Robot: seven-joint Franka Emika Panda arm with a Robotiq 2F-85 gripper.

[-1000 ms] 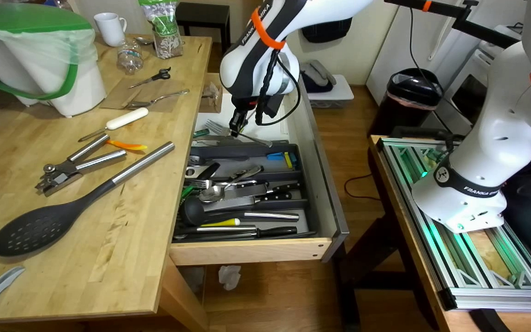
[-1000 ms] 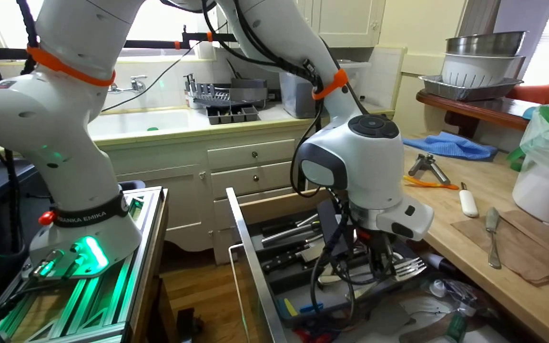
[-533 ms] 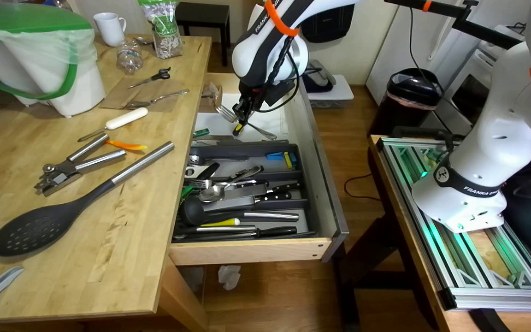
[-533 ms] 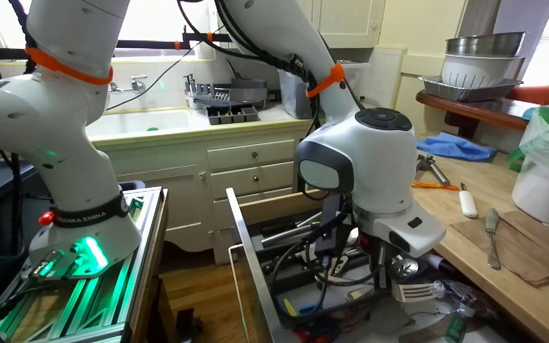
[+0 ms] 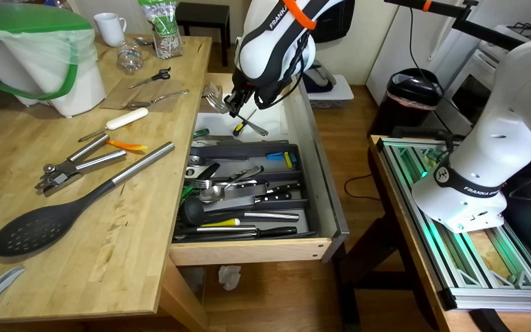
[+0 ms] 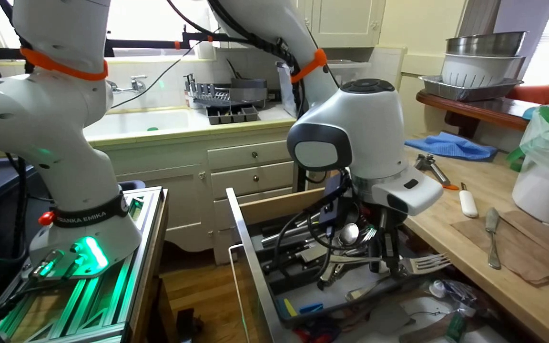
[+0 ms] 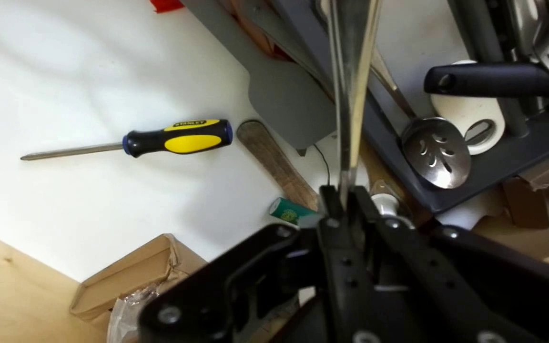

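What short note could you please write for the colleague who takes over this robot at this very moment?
Gripper: shut on the fork, with the tines out one side and the handle out the other.
Where: the fork is held above the open drawer, tines toward the wooden table.
Nearby: the screwdriver lies on the drawer's white floor; the dark utensil tray sits in the drawer too.
Done: fork gripped and up in the air.
Left: fork not yet set down or released.
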